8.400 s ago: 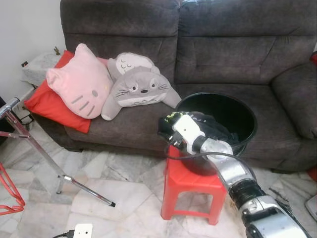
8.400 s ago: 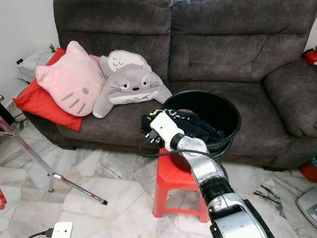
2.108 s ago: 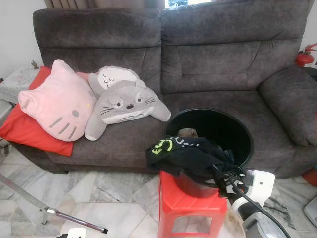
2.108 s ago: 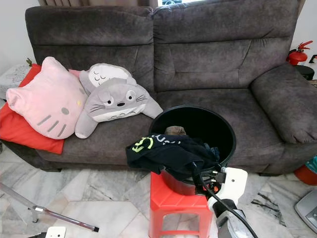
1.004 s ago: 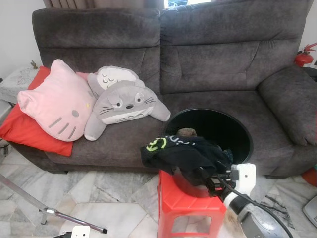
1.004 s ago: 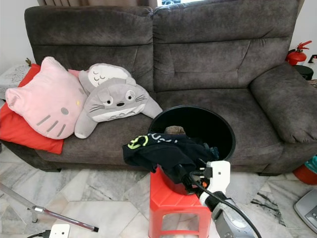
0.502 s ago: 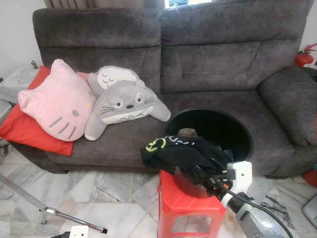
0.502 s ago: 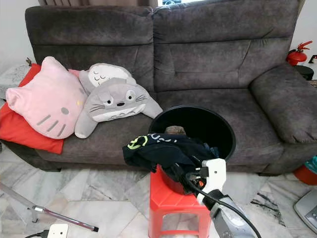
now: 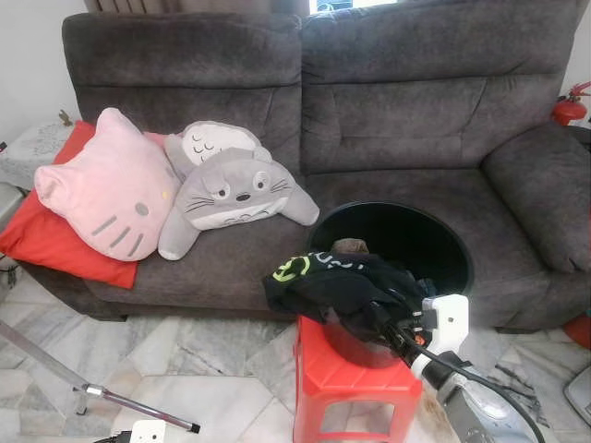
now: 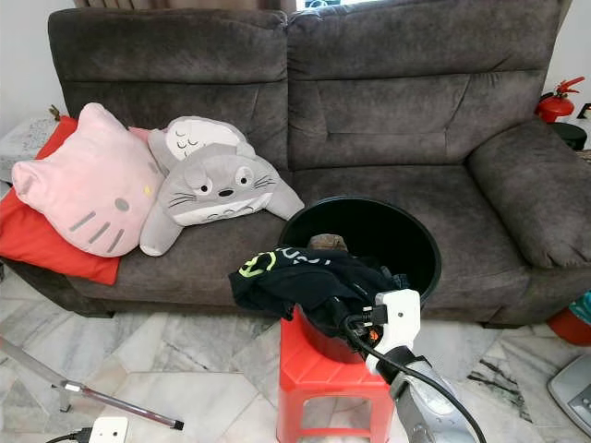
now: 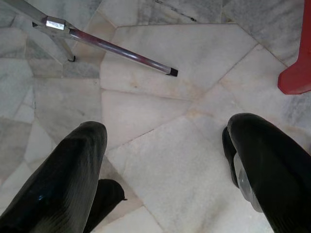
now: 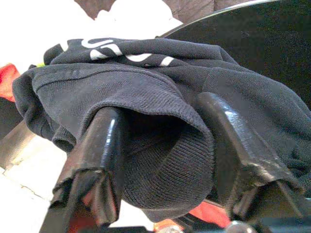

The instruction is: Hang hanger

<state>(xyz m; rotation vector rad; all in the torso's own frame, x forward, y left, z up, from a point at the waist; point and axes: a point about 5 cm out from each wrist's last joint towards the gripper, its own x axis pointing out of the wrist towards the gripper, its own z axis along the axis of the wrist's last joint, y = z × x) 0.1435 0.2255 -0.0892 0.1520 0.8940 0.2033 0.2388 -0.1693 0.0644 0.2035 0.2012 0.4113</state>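
Observation:
A black garment (image 9: 337,281) with a lime-green logo hangs over the near rim of a round black bin (image 9: 452,249). The bin stands on a red plastic stool (image 9: 342,378) in front of the sofa. My right gripper (image 9: 377,318) reaches in from the lower right to the garment's hanging edge. In the right wrist view the gripper (image 12: 160,109) is open, one black finger on each side of a thick fold of the garment (image 12: 146,92), and the cloth touches both. My left gripper (image 11: 167,128) hangs open over the marble floor, holding nothing.
A dark grey sofa (image 9: 406,101) carries a pink cat cushion (image 9: 106,198), a grey plush cushion (image 9: 231,189) and a red cushion (image 9: 46,245). A metal stand leg (image 9: 102,397) lies on the floor at the left. A red fire extinguisher (image 10: 554,97) stands at the far right.
My right gripper has moved to the right and back towards me and pushed up against the garment's hanging edge, with the fold between its fingers. The garment has shifted a little.

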